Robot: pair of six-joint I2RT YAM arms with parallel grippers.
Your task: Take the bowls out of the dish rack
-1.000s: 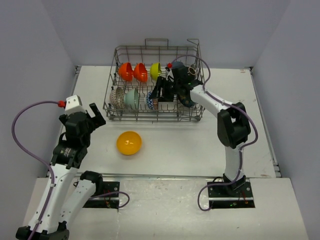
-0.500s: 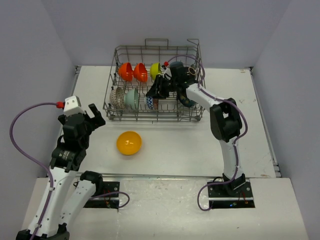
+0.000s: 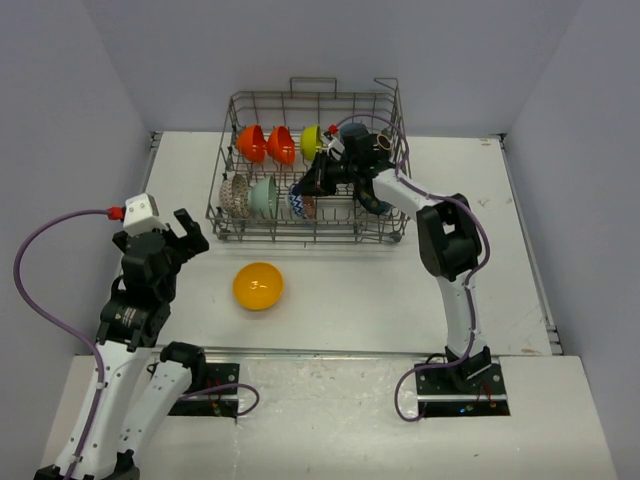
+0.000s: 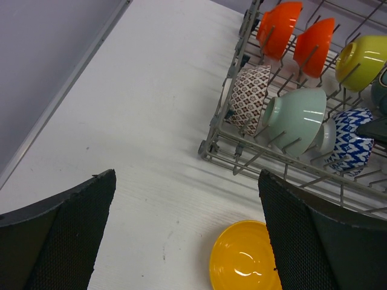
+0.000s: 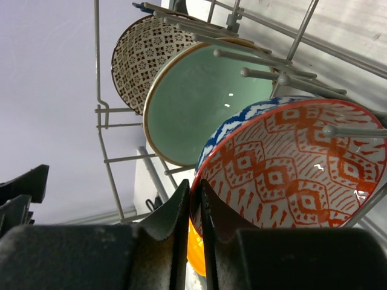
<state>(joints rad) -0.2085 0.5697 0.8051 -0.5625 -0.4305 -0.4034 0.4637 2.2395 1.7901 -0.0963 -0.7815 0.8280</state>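
The grey wire dish rack (image 3: 224,172) stands at the back of the table. Its rear row holds an orange bowl (image 3: 250,143), a red one (image 3: 281,145) and a yellow-green one (image 3: 311,141). In front stand a brown-patterned bowl (image 3: 234,195), a mint bowl (image 3: 264,196) and a blue zigzag bowl (image 3: 302,206) with an orange-patterned inside (image 5: 290,169). My right gripper (image 5: 195,193) is shut on that bowl's rim, one finger inside and one outside. A yellow bowl (image 3: 259,285) lies upright on the table. My left gripper (image 4: 187,235) hovers open to its left, holding nothing.
A dark teal bowl (image 3: 376,196) sits in the rack's right part, partly behind my right arm. The rack's handle loop (image 3: 313,84) rises at its back. Grey walls close in the white table on three sides. Bare tabletop lies left and right of the rack.
My right gripper has reached left inside the rack and shut on the blue zigzag bowl's rim. The left arm has barely moved, still open.
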